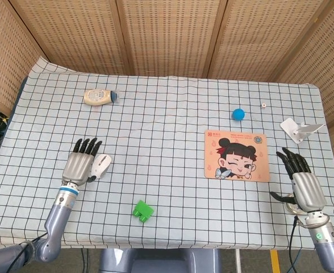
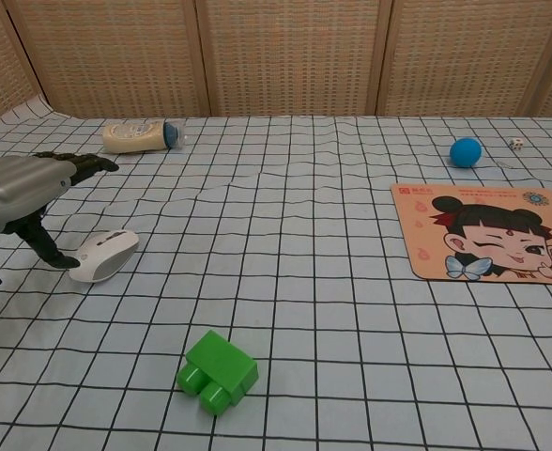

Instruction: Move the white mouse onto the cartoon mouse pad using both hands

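Observation:
The white mouse [image 1: 101, 165] [image 2: 104, 255] lies on the checked cloth at the left. My left hand [image 1: 80, 164] [image 2: 27, 193] hovers right beside it on its left, fingers spread and holding nothing; its thumb reaches toward the mouse's side. The cartoon mouse pad [image 1: 237, 155] [image 2: 487, 232] lies flat at the right. My right hand [image 1: 302, 181] sits open near the table's right front edge, to the right of the pad, and shows only in the head view.
A green block [image 1: 143, 210] [image 2: 218, 371] lies in front of the mouse. A beige bottle [image 1: 100, 96] [image 2: 141, 134] lies at the back left. A blue ball [image 1: 238, 114] [image 2: 465, 151], a small die [image 1: 263, 105] and a white stand [image 1: 299, 129] are behind the pad.

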